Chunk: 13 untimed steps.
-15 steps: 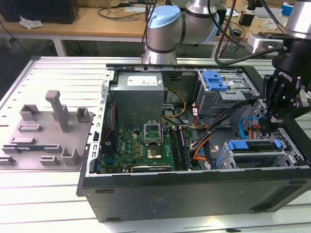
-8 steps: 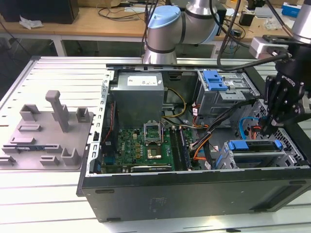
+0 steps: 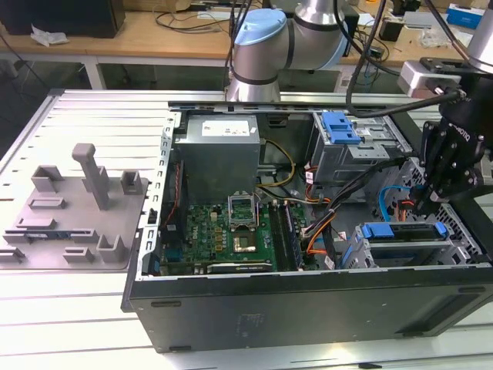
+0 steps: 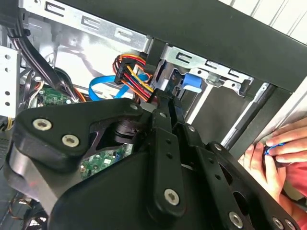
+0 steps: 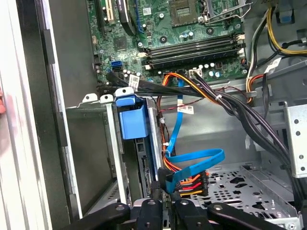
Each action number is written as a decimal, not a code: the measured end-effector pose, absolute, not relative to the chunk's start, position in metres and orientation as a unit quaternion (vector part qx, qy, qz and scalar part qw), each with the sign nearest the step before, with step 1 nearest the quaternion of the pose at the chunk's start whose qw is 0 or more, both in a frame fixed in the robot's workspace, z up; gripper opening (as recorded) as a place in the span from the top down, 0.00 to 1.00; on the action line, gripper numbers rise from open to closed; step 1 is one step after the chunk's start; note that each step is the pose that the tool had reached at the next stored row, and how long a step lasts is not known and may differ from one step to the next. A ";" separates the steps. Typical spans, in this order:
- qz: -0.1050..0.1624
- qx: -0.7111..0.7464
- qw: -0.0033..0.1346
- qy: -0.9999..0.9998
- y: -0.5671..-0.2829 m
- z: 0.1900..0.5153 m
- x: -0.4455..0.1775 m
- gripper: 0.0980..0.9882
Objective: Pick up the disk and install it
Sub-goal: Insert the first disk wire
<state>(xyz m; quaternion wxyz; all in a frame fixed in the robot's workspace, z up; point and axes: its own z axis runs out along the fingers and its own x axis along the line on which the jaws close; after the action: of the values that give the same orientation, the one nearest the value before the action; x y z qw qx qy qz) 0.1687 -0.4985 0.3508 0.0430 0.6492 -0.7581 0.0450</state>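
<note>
Disk (image 3: 406, 240) sits in near-right corner of the case (image 3: 308, 308), blue frame showing. Claw (image 3: 421, 205) pinched together, tips just above disk's far edge.

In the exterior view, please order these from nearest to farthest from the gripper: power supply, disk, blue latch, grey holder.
1. Disk, in the bay right by the gripper.
2. Blue latch, on the upper drive cage.
3. Power supply, toward the exterior view's left.
4. Grey holder, outside the case, far left.
</note>
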 end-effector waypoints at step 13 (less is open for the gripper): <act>0.026 0.652 0.028 -0.757 -0.514 0.352 0.169 0.92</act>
<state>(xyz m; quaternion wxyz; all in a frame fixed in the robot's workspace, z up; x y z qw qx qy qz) 0.1687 -0.5137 0.3521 0.0280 0.6517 -0.7575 0.0264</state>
